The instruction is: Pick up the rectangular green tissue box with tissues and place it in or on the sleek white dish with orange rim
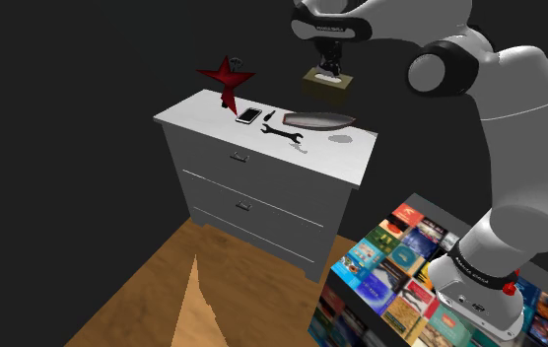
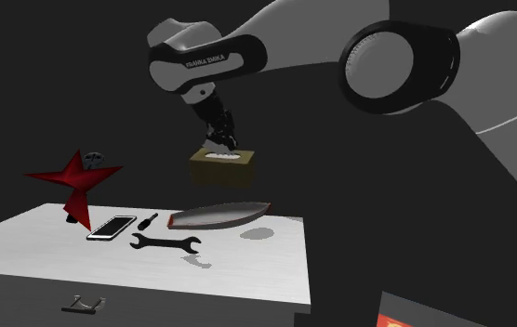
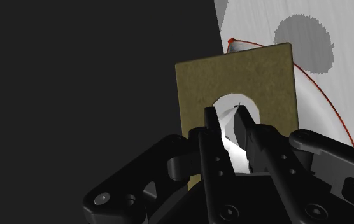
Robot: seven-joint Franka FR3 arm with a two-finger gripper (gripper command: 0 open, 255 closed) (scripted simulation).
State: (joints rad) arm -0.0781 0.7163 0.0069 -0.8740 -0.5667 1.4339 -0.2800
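The dull green tissue box (image 3: 195, 83) hangs under my hand (image 3: 229, 116), up in the air. My fingers pinch the white tissue (image 3: 232, 151) poking from its hole, and that holds the box up. Just below the box sits the pale dish (image 2: 219, 215) with its reddish rim, on the dresser top (image 1: 203, 108).

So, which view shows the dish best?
The second exterior view: the dish lies whole and near, below the tissue box. The shoulder view shows it farther; in the wrist view the box covers most of it.
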